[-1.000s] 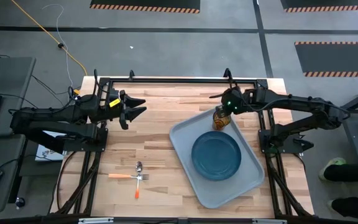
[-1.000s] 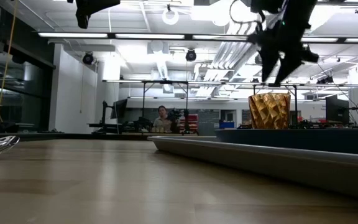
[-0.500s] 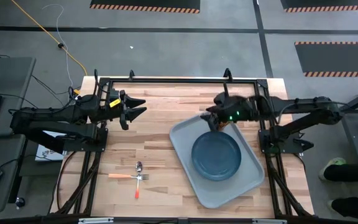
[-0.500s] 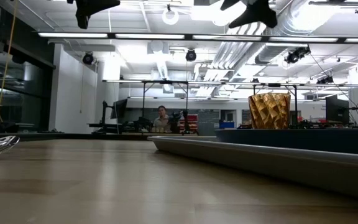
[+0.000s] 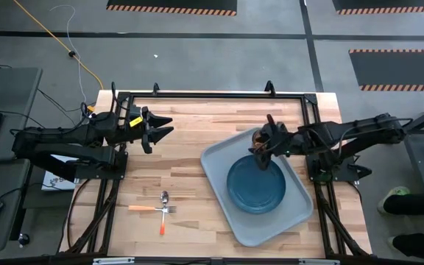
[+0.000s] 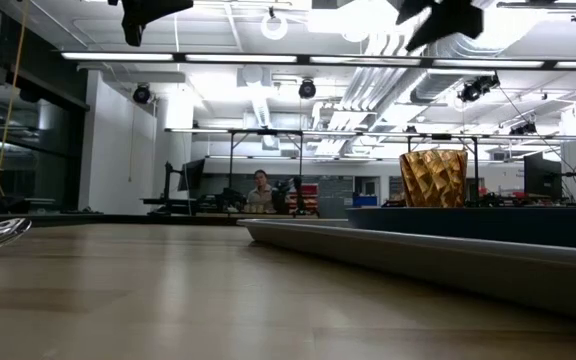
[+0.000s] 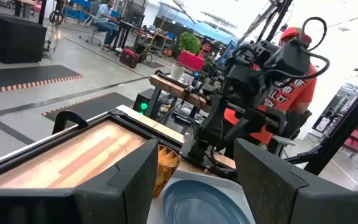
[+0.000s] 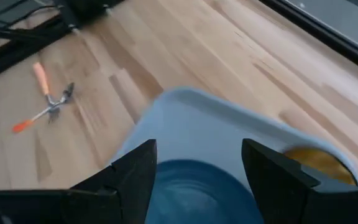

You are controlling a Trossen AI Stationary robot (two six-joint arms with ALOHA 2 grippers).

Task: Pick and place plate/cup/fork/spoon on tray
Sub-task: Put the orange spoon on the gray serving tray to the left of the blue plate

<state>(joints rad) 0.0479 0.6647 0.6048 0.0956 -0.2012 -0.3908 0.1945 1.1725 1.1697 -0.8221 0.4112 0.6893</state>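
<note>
A: Tableware, item one: large pale grey-blue rectangular tray (image 5: pixel 221 168) with rounded corners and low rim, lying askew on the table's right half.

B: Contents?

A: Round dark blue plate (image 5: pixel 256 185) with raised rim, glossy, centred in it. Small amber-orange faceted translucent cup (image 6: pixel 433 178) upright in the tray's far corner, just beside the plate.

B: Cutlery?

A: Orange-handled fork (image 5: pixel 163 219) with silver tines and silver-bowled spoon (image 5: pixel 149 205), crossed on the pale striped wooden table (image 5: pixel 175 154), well apart from the tray.

B: Grippers?

A: Right gripper (image 5: pixel 266 144) above the tray's far corner near the cup, dark fingers spread, holding nothing. Left gripper (image 5: pixel 162 126) hovering over the table's left side, fingers parted, empty.

B: Room?

A: Grey floor with orange-black striped mats (image 5: pixel 171 6); ceiling strip lights; no legible writing.
</note>
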